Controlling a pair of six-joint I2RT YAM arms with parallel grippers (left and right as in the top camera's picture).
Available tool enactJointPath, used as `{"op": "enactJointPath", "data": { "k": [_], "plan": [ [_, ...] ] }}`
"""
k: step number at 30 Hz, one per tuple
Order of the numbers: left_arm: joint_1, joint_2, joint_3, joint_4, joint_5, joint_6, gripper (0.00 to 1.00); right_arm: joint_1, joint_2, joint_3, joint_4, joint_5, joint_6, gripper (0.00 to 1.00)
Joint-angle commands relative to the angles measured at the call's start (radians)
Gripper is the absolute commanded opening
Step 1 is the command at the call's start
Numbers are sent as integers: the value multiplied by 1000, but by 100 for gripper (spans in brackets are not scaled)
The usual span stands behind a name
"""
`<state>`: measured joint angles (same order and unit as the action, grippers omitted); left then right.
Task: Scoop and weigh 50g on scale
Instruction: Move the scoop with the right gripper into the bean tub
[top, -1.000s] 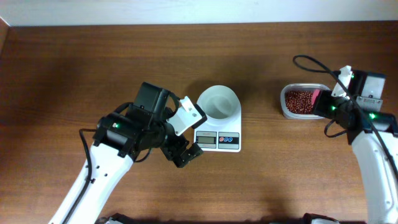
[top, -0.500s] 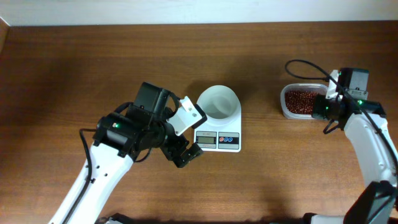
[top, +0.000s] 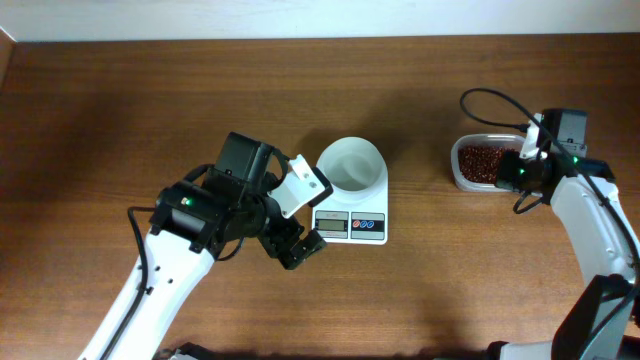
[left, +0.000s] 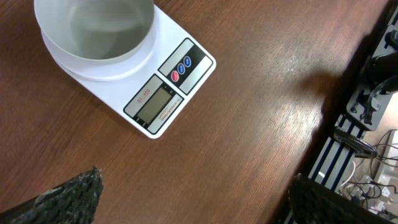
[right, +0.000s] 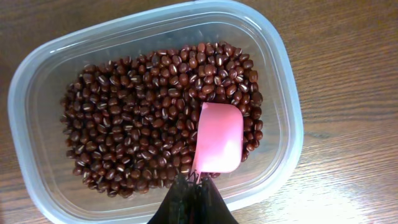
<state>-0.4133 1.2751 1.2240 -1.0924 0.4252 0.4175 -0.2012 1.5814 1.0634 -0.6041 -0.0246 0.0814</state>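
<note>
In the left wrist view, the top edge cuts off the bowl (left: 93, 31), and the display (left: 155, 102) of the scale (left: 189, 84) is too small to read. The fingers (left: 68, 198) of the left gripper (left: 199, 202) show only as tips at the bottom edge. The handle of the pink scoop (right: 219, 144) is hidden between the closed fingers of the right gripper (right: 193, 200).

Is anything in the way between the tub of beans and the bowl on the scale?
Nothing visible. Only tabletop lies between the beans and the bowl on the scale. The right gripper holds the pink scoop at the beans.
</note>
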Motion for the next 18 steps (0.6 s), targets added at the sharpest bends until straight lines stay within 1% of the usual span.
{"op": "enactJointPath", "data": {
  "k": [1, 3, 5, 7, 9, 13, 15, 18],
  "plan": [
    [-3, -6, 15, 1, -3, -13, 99, -38, 13, 8, -5, -74, 83, 4],
    [-3, -6, 15, 1, -3, -13, 99, -82, 13, 8, -5, -128, 92, 4],
    [-3, -6, 15, 1, -3, -13, 99, -151, 13, 8, -9, -241, 92, 4],
    [-3, -6, 15, 1, -3, -13, 99, -195, 13, 8, -9, -333, 92, 4],
    [-3, -6, 15, 1, -3, -13, 99, -220, 15, 2, -12, -385, 91, 4],
    [-3, -6, 15, 1, -3, -13, 99, -218, 52, -11, -9, -394, 88, 4],
    [-3, -6, 15, 1, -3, -13, 99, -218, 93, -12, -4, -439, 82, 4],
    [-3, -6, 15, 1, -3, -13, 99, -218, 134, -13, -4, -451, 80, 4]
  ]
}}
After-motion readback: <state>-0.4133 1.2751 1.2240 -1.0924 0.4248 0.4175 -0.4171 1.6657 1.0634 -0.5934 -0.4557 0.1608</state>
